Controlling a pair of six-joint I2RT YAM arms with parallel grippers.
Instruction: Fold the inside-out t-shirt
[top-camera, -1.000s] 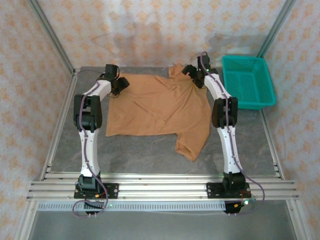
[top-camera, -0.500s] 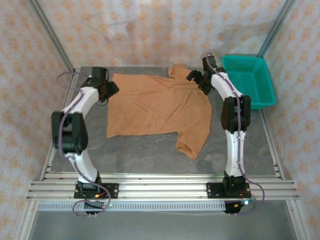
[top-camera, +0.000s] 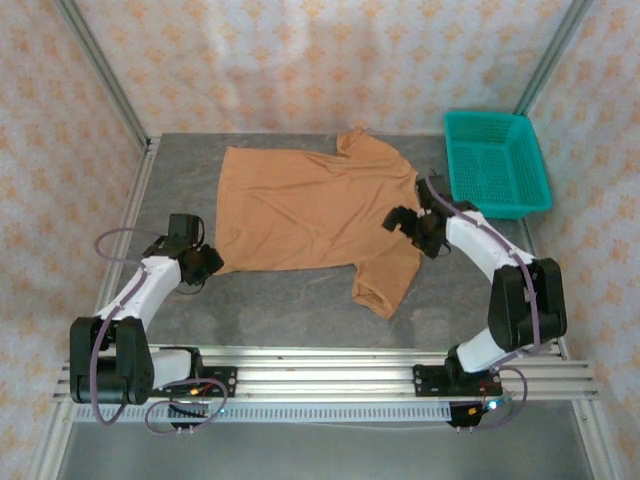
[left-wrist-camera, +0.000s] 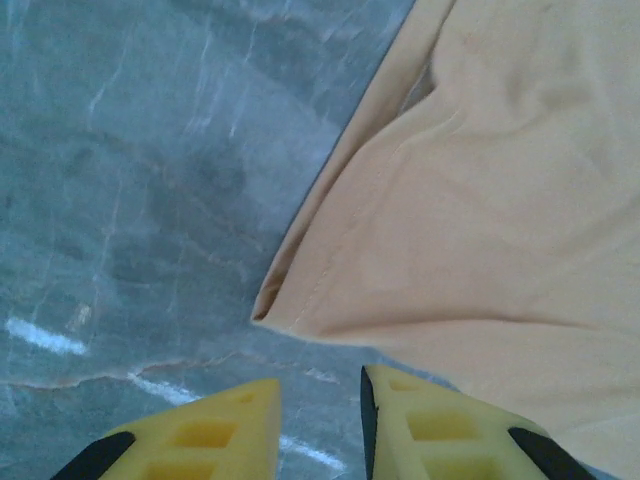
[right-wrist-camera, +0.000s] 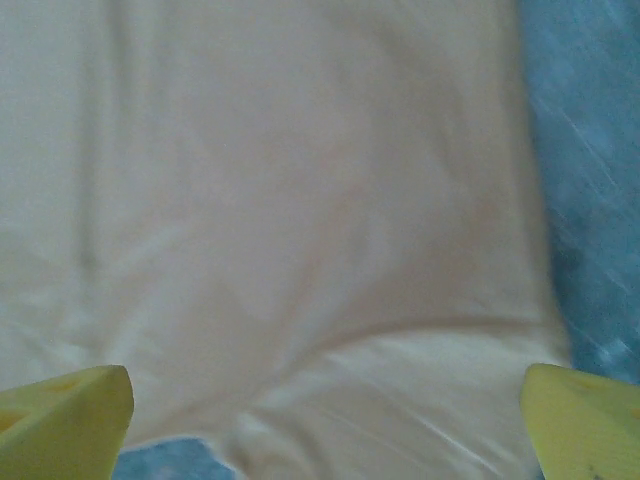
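**Shirt flat, grippers at two of its edges**

Noted the inside-out t-shirt (top-camera: 310, 210) spread flat on the grey table (top-camera: 280, 300), mid-table toward the back, with one sleeve pointing to the near edge. Found the left gripper (top-camera: 198, 262) just beside the shirt's near-left corner, over bare table. Fingers (left-wrist-camera: 200, 440) drawn near each other with a narrow gap, pinching nothing. Found the right gripper (top-camera: 408, 222) over the shirt's right side, fingers (right-wrist-camera: 70, 410) spread wide above the cloth. Logged a teal basket (top-camera: 497, 165) at back right.
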